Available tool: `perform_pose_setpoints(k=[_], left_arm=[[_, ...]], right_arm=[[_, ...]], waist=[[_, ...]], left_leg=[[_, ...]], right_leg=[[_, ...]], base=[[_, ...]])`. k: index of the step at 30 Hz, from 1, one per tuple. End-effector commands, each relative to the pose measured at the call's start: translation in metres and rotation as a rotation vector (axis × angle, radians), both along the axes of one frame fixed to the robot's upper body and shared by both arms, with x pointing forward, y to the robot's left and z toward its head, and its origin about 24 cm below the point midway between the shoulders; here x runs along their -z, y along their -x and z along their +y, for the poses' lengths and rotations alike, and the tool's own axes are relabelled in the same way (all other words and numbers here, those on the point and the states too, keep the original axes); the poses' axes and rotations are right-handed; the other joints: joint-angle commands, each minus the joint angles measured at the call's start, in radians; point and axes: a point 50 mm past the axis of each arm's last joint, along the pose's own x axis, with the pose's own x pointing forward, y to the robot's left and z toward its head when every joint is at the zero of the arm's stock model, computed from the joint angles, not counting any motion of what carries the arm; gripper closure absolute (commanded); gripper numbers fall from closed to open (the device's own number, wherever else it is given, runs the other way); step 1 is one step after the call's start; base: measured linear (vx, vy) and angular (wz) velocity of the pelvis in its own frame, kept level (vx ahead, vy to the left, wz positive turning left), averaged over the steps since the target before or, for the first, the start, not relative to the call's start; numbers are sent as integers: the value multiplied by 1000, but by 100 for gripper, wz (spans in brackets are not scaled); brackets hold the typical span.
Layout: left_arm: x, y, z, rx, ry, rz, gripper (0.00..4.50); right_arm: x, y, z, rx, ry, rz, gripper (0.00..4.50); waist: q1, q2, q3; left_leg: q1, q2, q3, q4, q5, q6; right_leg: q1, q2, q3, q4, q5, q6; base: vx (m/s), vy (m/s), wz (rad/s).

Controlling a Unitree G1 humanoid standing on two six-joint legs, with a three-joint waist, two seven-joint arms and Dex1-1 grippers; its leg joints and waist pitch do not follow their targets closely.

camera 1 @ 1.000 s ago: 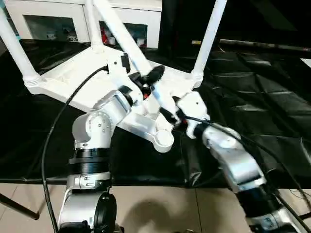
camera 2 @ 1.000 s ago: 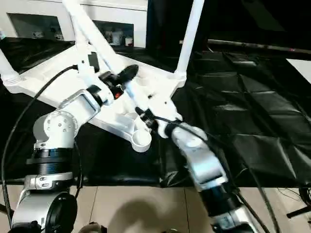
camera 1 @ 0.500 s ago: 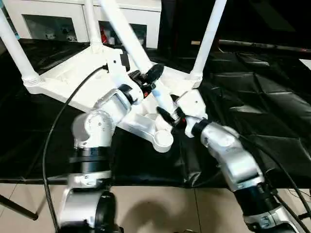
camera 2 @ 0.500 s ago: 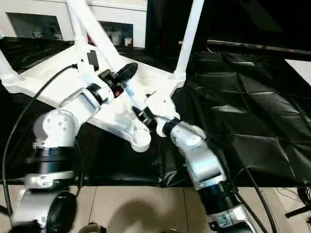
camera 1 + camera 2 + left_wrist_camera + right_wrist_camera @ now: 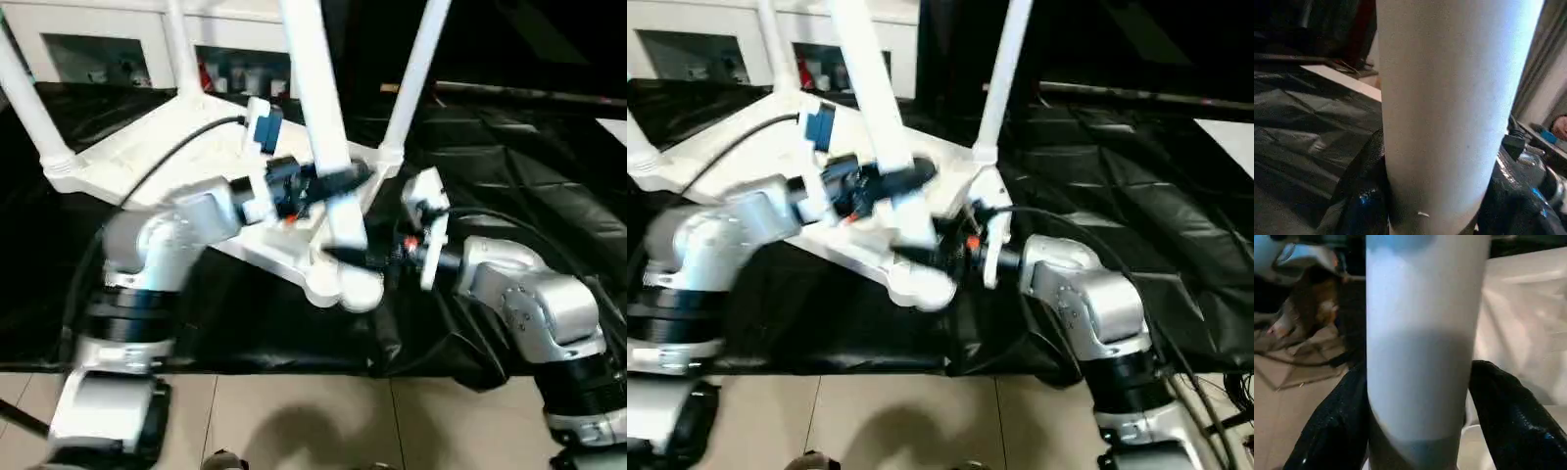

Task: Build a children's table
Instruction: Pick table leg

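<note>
— Checking head views: children's table upside down on black surface, fourth leg above near corner socket.
— Left wrist: left tool clamped on leg. Right wrist: right tool fingers flanking it, grip unclear.

This looks like a robotics lab or test room rather than a home. The work table is draped in crinkled black plastic sheeting, laid loosely — a cover for trials, not for living. Behind it stands a low white cabinet with open shelves holding small, blurred items. The floor is pale, plain tile. Black cables trail loose over the robot's silver forearms — exposed wiring of a working rig.
</note>
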Motion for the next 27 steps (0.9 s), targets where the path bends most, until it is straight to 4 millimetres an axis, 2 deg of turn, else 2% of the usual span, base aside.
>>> perform_pose_setpoints(k=[1, 2, 4, 5, 8, 10, 16, 19, 20, 23, 25, 26, 27], left_arm=[[-15, 8, -7, 110, 54, -52, 262], [-16, 8, -6, 116, 55, -54, 262], [-16, 8, -5, 123, 54, -56, 262], [-17, 8, -4, 131, 52, -60, 262], [-16, 7, -3, 130, 50, -60, 262], [-16, 7, -3, 129, 51, -59, 262], [-14, 6, -2, 119, 44, -63, 262], [-13, 6, -2, 115, 42, -64, 262], [-12, 6, -2, 110, 44, -68, 262], [-11, 5, -3, 79, 40, -72, 262], [-11, -3, -4, -15, 11, -88, 262], [-11, -7, -5, -71, -13, -104, 262], [-11, -11, -7, -137, -34, -112, 262]], right_arm=[[9, -2, -8, 34, 60, 54, 175], [9, -2, -7, 28, 57, 64, 182], [9, -1, -6, 20, 52, 79, 187], [9, 0, -5, 9, 48, 95, 212], [10, 0, -6, 4, 51, 100, 224], [11, 0, -6, 5, 56, 102, 248], [13, -2, -6, 35, 63, 93, 259], [13, -3, -6, 44, 49, 93, 259], [13, -2, -5, 44, 49, 91, 259], [14, -3, -4, 49, 83, 51, 259], [15, -10, -4, 122, 123, -30, 259], [14, -13, -3, 148, 121, -39, 224], [13, -17, -1, 213, 97, -42, 189]], waist=[[2, 4, -70], [4, 1, -71], [4, 3, -71], [5, 2, -71], [5, 1, -72], [5, 1, -74], [5, 1, -76], [5, 1, -75], [5, -3, -75], [6, -1, -73], [6, -2, -73], [4, -6, -73], [3, -5, -73]], left_leg=[[21, -9, 13, -69, -252, -37], [22, -9, 13, -70, -255, -38], [22, -8, 12, -71, -251, -38], [21, -9, 12, -70, -252, -40], [18, -9, 12, -70, -241, -40], [18, -9, 12, -70, -228, -41], [17, -10, 13, -68, -203, -35], [18, -9, 13, -68, -211, -35], [17, -10, 14, -68, -213, -35], [18, -9, 13, -69, -225, -39], [17, -9, 13, -69, -225, -42], [15, -7, 13, -69, -224, -43], [17, -8, 13, -69, -224, -47]], right_leg=[[49, -34, 23, -81, -277, -168], [47, -33, 23, -82, -289, -165], [48, -33, 23, -81, -286, -164], [48, -33, 22, -82, -286, -162], [49, -33, 23, -80, -272, -161], [50, -34, 22, -77, -250, -165], [52, -32, 22, -73, -213, -174], [51, -33, 22, -74, -222, -176], [51, -33, 22, -75, -227, -174], [49, -35, 22, -78, -263, -162], [49, -35, 22, -79, -268, -157], [49, -35, 23, -80, -269, -154], [48, -36, 22, -80, -276, -150]], base=[[0, 0, 0], [0, 0, 0], [0, 0, 0], [0, 0, 0], [0, 0, 0], [0, 0, 0], [0, 0, 0], [0, 0, 0], [0, 0, 0], [0, 0, 0], [0, 0, 0], [0, 0, 0], [0, 0, 0]])
